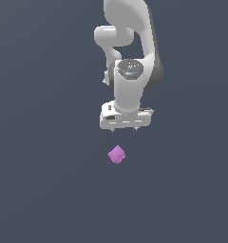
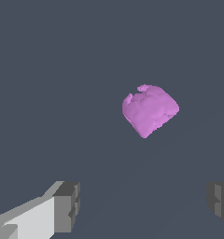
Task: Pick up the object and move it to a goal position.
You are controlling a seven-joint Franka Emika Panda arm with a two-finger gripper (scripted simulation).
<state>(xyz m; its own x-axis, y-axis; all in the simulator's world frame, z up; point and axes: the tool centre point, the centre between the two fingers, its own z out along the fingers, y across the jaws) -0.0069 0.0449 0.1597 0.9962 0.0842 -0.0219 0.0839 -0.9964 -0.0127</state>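
Exterior view faces the arm (image 1: 130, 57) high up (wrist view closer).

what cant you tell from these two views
- Exterior view: the claw fingers are mostly hidden under the hand, too small to judge their gap.
- Wrist view: both fingers are partly cut off by the frame edge.
- Chunk: its underside is hidden in both views.
- No goal marker shows in either view.
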